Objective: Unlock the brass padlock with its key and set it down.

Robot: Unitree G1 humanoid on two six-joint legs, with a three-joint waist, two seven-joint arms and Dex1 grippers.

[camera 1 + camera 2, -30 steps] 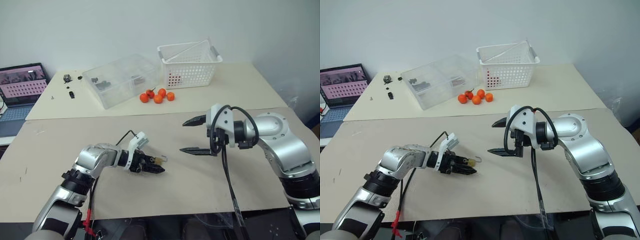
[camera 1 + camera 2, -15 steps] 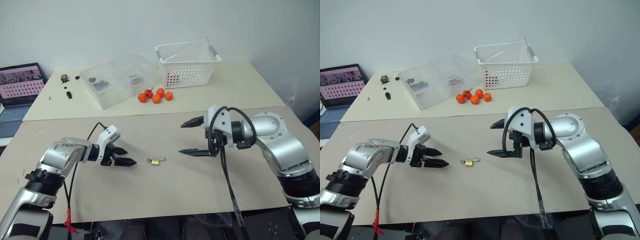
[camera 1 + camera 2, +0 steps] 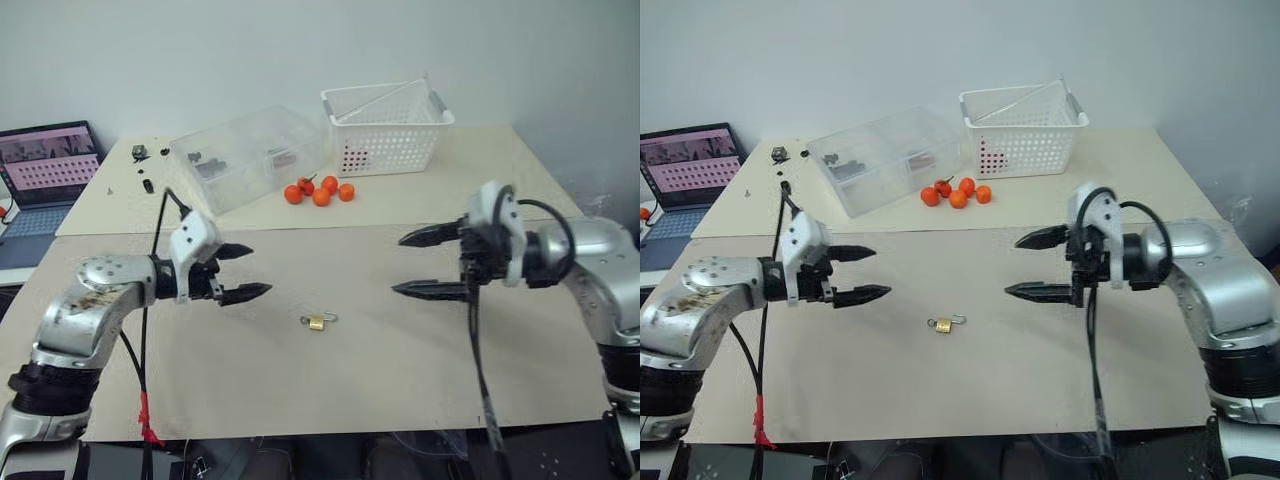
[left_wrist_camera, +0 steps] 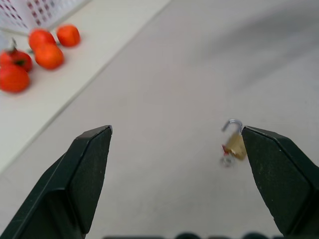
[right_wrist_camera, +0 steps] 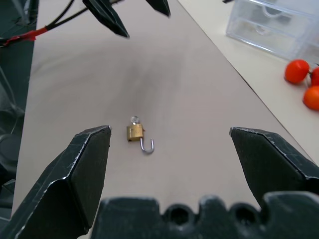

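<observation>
Both arms hover above the bench [image 3: 380, 370], facing each other. The left pincer [image 3: 245, 272] and the right pincer [image 3: 415, 264] gape wide, empty, fingertips pointing inward.

Head cams look down; wrist cams share padlock [image 5: 135, 132].

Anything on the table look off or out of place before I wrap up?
Nothing stands out. The brass padlock lies on the table with its shackle swung open and the key in its body, between both open end effectors.
</observation>
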